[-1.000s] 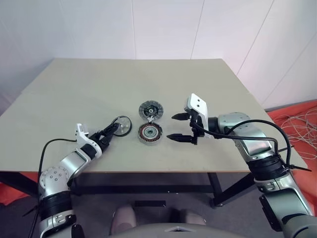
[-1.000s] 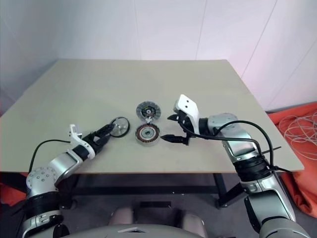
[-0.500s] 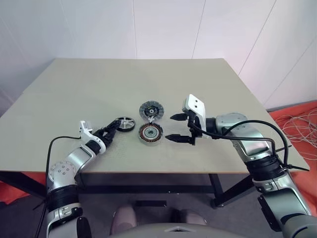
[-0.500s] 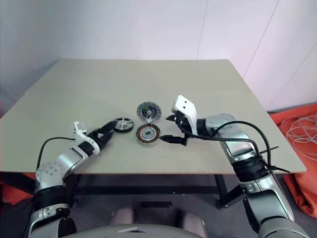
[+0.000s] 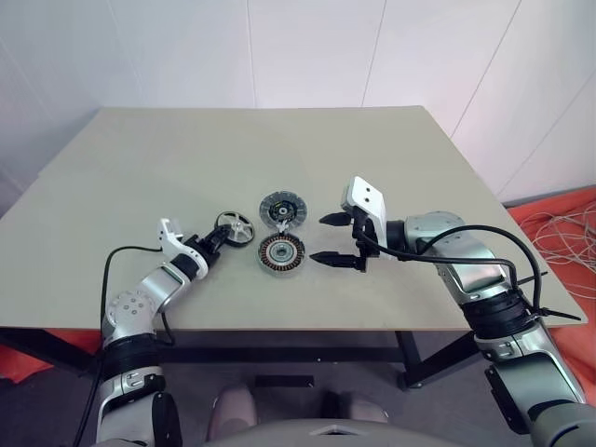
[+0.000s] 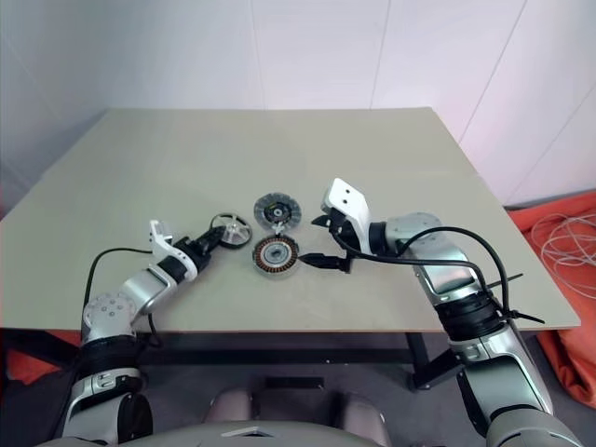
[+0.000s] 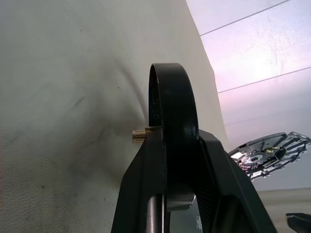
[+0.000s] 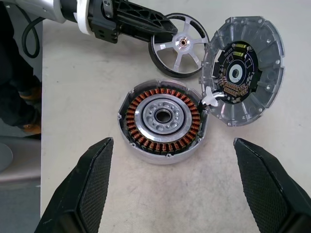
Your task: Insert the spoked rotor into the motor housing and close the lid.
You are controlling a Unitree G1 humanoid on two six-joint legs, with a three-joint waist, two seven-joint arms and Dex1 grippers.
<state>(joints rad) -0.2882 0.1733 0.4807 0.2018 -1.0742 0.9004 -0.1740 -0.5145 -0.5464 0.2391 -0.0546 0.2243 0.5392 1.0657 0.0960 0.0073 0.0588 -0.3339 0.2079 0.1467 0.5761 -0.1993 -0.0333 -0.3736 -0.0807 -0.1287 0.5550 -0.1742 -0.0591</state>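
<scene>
tabletop [image 5: 186, 158], beige and matte, carries 3 round parts near the middle of the head views; orange cloth and pale cables [image 5: 559, 228] lie on the floor at the right edge. between the spoked rotor [image 5: 235, 227] and the motor housing [image 5: 281, 250] nothing stands on the table surface, and the lid [image 5: 283, 209] lies just above the housing in the frame, its rim touching or nearly touching the housing's edge.

left gripper [image 6: 216, 237] reaches in from the lower left of the frame, and its 2 black fingers [image 7: 155, 160] are clamped on the black rim of the rotor, 1 on each side, as the left wrist view shows edge-on. the rotor is tilted up on its rim rather than lying flat, its silver spoked face turned toward the upper left of the head views, with a small brass-coloured hub [image 7: 139, 135] sticking out along its axis. whether its lower edge touches the table i cannot tell.

right gripper [image 5: 335, 239] hovers at the centre right, just right of the housing, its 2 fingers [image 8: 90, 184] spread wide apart and holding nothing; in the right wrist view they bracket the housing without touching it.

housing lies flat, open side up, copper windings ringed around a silver centre. the lid lies with its inner face and circuit board up.
</scene>
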